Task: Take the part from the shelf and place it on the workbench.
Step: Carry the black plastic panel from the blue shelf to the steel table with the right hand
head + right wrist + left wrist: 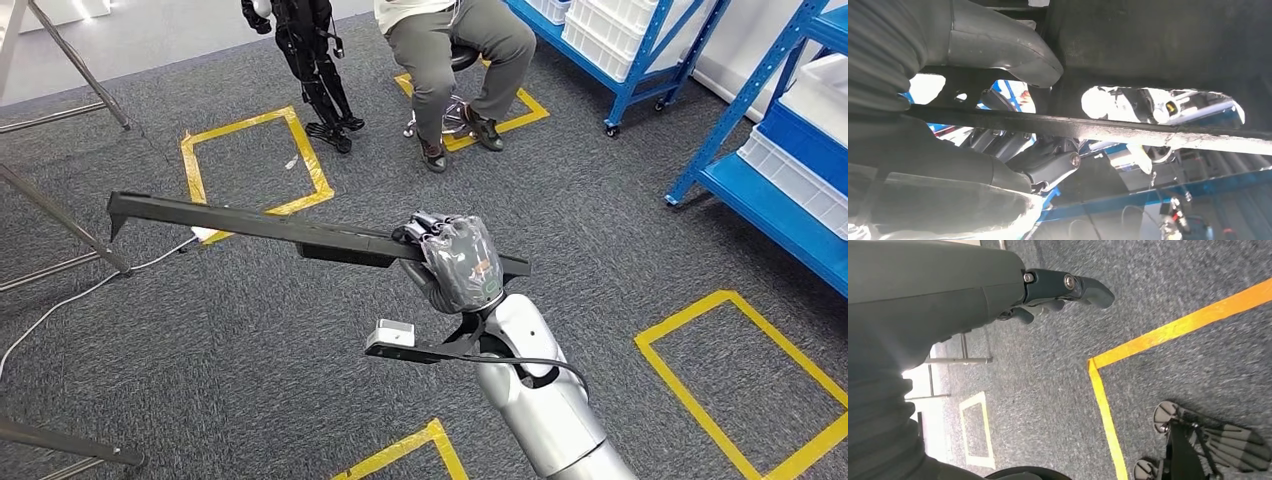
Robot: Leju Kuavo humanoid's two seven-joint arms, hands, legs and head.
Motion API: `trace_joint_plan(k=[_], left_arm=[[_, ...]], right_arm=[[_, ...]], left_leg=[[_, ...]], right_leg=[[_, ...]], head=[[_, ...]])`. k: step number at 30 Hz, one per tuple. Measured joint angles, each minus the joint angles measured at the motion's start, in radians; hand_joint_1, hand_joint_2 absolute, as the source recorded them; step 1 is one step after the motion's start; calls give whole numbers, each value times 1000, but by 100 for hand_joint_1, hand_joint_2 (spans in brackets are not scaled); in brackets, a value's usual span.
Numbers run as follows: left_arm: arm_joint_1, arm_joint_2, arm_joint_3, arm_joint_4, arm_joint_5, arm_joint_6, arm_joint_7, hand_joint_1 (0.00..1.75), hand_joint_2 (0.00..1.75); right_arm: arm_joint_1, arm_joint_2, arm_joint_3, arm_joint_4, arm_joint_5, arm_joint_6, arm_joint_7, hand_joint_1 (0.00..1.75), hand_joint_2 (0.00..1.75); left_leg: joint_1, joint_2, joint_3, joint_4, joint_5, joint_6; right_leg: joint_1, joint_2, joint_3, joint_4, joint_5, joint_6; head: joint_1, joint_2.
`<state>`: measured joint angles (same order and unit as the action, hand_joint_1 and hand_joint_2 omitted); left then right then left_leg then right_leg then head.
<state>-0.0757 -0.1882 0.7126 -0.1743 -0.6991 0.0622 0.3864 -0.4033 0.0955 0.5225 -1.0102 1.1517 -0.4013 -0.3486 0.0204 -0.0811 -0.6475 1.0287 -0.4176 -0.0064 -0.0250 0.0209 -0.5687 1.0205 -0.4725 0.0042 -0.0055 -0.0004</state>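
Your right hand [458, 262] is wrapped around the part [250, 224], a long, flat black metal bar held out level above the grey carpet [300, 350]; the fingers [428, 228] hide the section they clasp. Seen from the right wrist, the bar [1148, 135] has a rough, scuffed edge and cut-out slots, though glare washes out much behind it. Your left hand [1048, 295] hangs over the carpet holding nothing, fingers loosely curled, mostly hidden behind its smooth grey cover.
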Motion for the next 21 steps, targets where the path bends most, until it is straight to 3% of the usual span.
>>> trace_joint_plan(k=[2, 4, 5, 6, 7, 9, 11, 13, 15, 16, 18, 20, 21], left_arm=[[-1, 0, 0, 0, -2, -1, 0, 0, 175], [-1, 0, 0, 0, -6, -2, 0, 0, 175], [-1, 0, 0, 0, -9, -2, 0, 0, 175], [-1, 0, 0, 0, -11, -2, 0, 0, 175], [-1, 0, 0, 0, -13, -2, -1, 0, 175], [-2, 1, 0, 0, -19, -3, -3, 0, 175], [-5, 1, 0, 0, -25, -5, -4, 0, 175], [-6, 2, 0, 0, -28, -7, -5, 0, 175], [-6, 2, 0, 0, -31, -8, -5, 0, 175], [-6, 2, 0, 0, -34, -8, -5, 0, 175], [-9, 2, 0, 0, -40, -8, -6, 0, 175], [-9, 3, 0, 0, -43, -9, -8, 0, 175], [-9, 3, 0, 0, -44, -10, -9, 0, 175]], right_arm=[[1, 1, -1, -5, 0, 0, 1, 175, 175], [7, 0, -2, -6, 2, 2, 2, 175, 175], [11, 0, -2, -6, 4, 2, 3, 175, 175], [14, 0, -2, -7, 7, 3, 4, 175, 175], [16, 0, -2, -8, 9, 3, 6, 175, 175], [17, 0, -2, -14, 13, 2, 10, 175, 175], [18, -2, -2, -22, 14, 2, 14, 175, 175], [23, -3, -2, -28, 15, 2, 16, 175, 175], [27, -4, -2, -36, 17, 2, 17, 175, 175], [29, -5, -3, -39, 19, 2, 18, 175, 175], [37, -12, -5, -43, 24, 2, 20, 175, 175], [50, -19, -8, -43, 30, 2, 22, 175, 175], [56, -22, -10, -43, 31, 2, 23, 175, 175]], left_leg=[[0, 53, -44, 96, -54, -7], [2, 74, -108, 229, -111, -12], [3, 77, -126, 265, -119, -12], [3, 79, -124, 262, -110, -12], [2, 84, -100, 218, -84, -9], [-4, 115, -24, 81, -30, 2], [-14, 138, 19, 4, -12, 13], [-21, 123, 21, -7, -12, 23], [-17, 104, 27, -19, -4, 36], [-14, 95, 30, -25, 0, 42], [-11, 75, 32, -28, 3, 49], [-11, 49, 32, -27, 2, 51], [-11, 35, 32, -27, 2, 50]], right_leg=[[2, -17, 2, -2, 0, -14], [9, -37, 3, -2, -2, -22], [11, -48, 3, -1, -3, -24], [13, -59, 3, -1, -4, -25], [14, -69, 4, -1, -5, -26], [19, -85, 6, -1, -9, -23], [26, -99, 8, -1, -13, -16], [26, -115, 12, -4, -16, -7], [24, -98, 7, 10, -29, 0], [23, -77, -6, 42, -46, 0], [18, -38, -61, 160, -98, -6], [14, -28, -120, 269, -131, -2], [12, -26, -127, 275, -126, 5]], head=[[-5, 0], [-7, 0], [-7, 0], [-7, 0], [-7, 0], [-7, 0], [-5, 0], [-3, 0], [-1, 0], [0, 0], [5, 0], [9, 0], [10, 0]])
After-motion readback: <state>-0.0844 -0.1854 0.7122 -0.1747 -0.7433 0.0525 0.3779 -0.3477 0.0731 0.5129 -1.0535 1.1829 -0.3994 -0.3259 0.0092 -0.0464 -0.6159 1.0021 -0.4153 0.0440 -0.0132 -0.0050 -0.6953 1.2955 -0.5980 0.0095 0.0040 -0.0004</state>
